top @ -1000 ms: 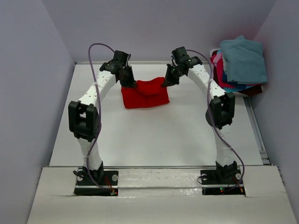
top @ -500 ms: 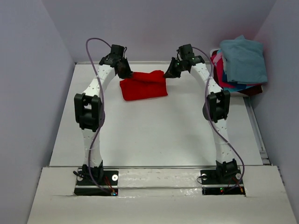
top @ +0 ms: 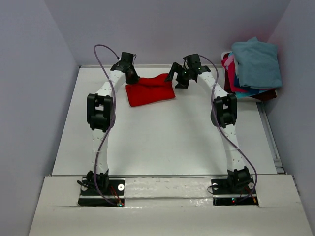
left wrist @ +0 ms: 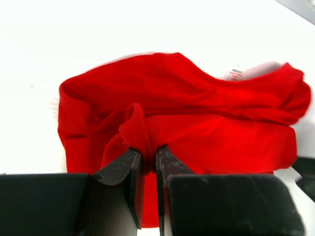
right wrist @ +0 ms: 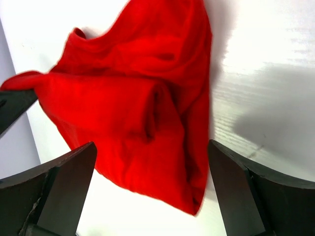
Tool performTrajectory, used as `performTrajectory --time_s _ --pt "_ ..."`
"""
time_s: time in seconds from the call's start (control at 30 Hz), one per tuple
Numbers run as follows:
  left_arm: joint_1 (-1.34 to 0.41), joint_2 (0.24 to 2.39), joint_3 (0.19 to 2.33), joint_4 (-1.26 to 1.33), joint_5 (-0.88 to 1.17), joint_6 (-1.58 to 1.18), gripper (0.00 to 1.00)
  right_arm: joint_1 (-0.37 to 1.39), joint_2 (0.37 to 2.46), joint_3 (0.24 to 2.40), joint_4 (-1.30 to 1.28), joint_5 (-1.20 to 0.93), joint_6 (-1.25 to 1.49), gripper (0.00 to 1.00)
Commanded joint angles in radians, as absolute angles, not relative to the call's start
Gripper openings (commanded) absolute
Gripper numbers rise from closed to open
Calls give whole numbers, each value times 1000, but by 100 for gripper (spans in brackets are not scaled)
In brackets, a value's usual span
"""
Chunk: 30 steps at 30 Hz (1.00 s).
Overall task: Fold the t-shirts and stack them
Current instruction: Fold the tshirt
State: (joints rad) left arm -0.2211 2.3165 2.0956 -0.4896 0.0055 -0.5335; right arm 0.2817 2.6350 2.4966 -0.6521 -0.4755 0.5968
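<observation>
The white flat table (top: pixel 162 142) carries the bright red soft cloth t-shirt (top: pixel 150 90), folded, at its far centre. Step in hand, as judged: releasing the completed fold. The teal-topped folded shirt pile (top: pixel 253 66) lies far right, well apart. The left gripper (left wrist: pixel 148 156) pinches a cloth ridge. The right gripper (right wrist: pixel 152 157) stands spread, holding nothing. Next move: free the left pinch, then transfer the shirt. Nothing obstructs.

No readable text, brand, nr or sign anywhere. Only candidate: small whitish tag (left wrist: pixel 236 73) w/ dark marks at far edge of the red t-shirt (left wrist: pixel 197 113), left wrist view, too blurred to read
</observation>
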Motion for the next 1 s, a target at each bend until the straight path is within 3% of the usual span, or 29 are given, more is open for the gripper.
performTrajectory --time_s 0.0,0.07,0.1,0.2,0.37,0.5,0.53,0.57,0.67,0.73,0.77,0.97 --pt "-192 2326 2149 -488 -77 -575 6 281 2514 2427 -591 -482 549 100" --pt "-192 2318 2134 -476 -81 -571 10 281 2487 2399 -609 -480 540 100" --pt "-183 2318 2123 -476 -83 -569 21 281 2479 2395 -617 -480 537 100" --pt "-183 2316 2102 -480 -91 -578 33 281 2457 2369 -635 -497 532 100" --pt "-164 2307 2059 -477 -89 -600 36 281 2428 2309 -634 -520 528 100" --pt "-155 2315 2049 -500 -90 -617 51 281 2421 2289 -647 -540 529 95" --pt "-155 2318 2051 -515 -103 -621 64 290 2424 2289 -659 -545 528 94" --pt "-155 2318 2051 -523 -110 -624 68 290 2425 2287 -663 -551 526 92" --pt "-155 2319 2037 -540 -123 -624 70 290 2421 2261 -667 -564 517 87" --pt "-146 2318 2028 -555 -141 -632 82 290 2416 2240 -661 -569 518 84" --pt "-146 2315 2019 -555 -144 -634 97 299 2413 2238 -660 -574 518 84" --pt "-146 2266 1994 -551 -155 -626 99 299 2422 2259 -669 -589 523 82"
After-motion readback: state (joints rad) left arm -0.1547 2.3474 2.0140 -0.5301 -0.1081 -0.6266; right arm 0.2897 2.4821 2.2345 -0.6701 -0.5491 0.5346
